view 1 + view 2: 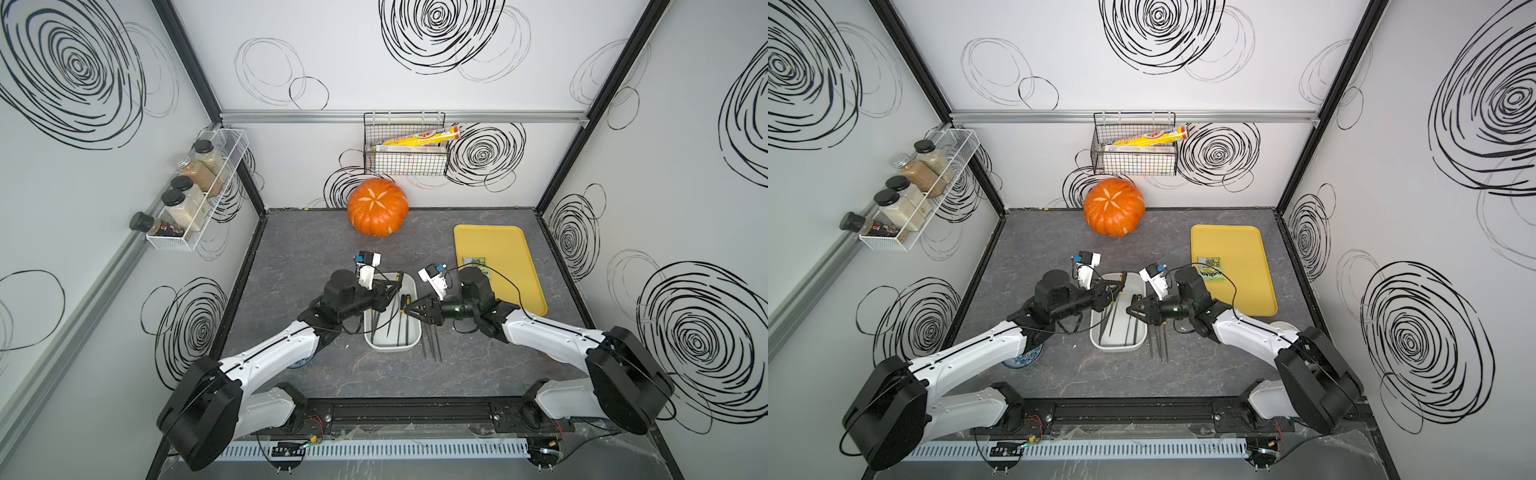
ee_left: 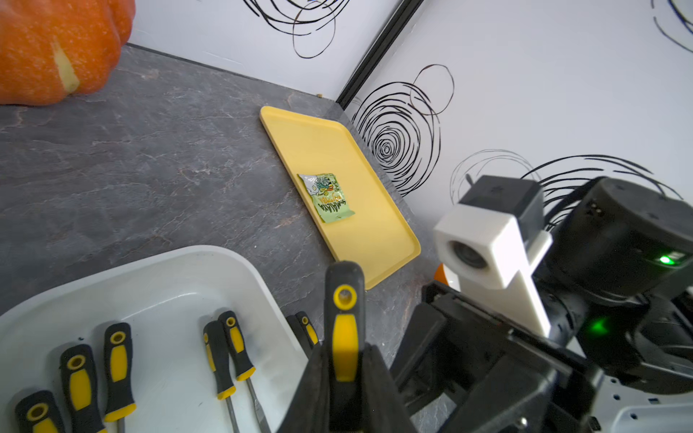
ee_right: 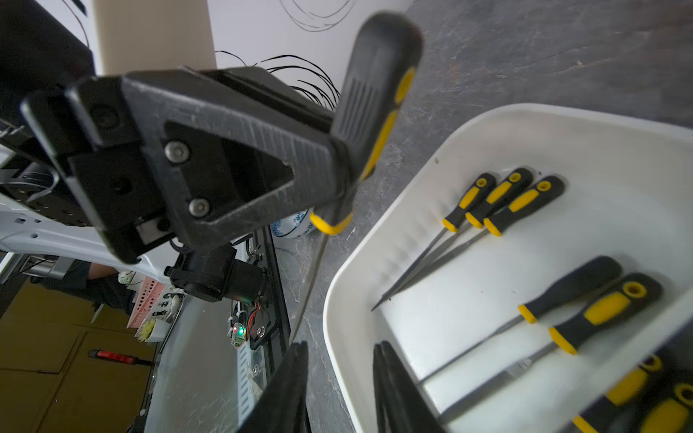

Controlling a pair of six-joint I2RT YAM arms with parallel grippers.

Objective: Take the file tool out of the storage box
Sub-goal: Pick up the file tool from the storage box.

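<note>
Left gripper (image 2: 345,378), its fingers (image 2: 378,382) clenched on the black-and-yellow handle of one file (image 3: 375,105). The file is tilted, handle toward the back wall, and its blade slants down over the inside of the white storage box (image 2: 168,281) in both top views. It appears lifted off the box floor. The right gripper (image 3: 339,375) hovers at the side of the box, fingers parted with nothing between them. The file is judged light and stiff. Its thin, rough steel blade tapers to a point, while the thick rubbery handle offers the one broad, non-slip hold. Held there, the long blade could swing or catch the rim. Spare files (image 3: 506,198) lie in the box, and loose files (image 1: 432,340) lie just beside it on the worktop (image 1: 307,257), a flat, hard, dark surface with a stone pattern. A pumpkin (image 1: 377,208) stands at the back. A yellow tray (image 1: 461,237) carrying a green packet (image 2: 330,197) lies on the right, apart from the box. White scribbled walls enclose three sides.
</note>
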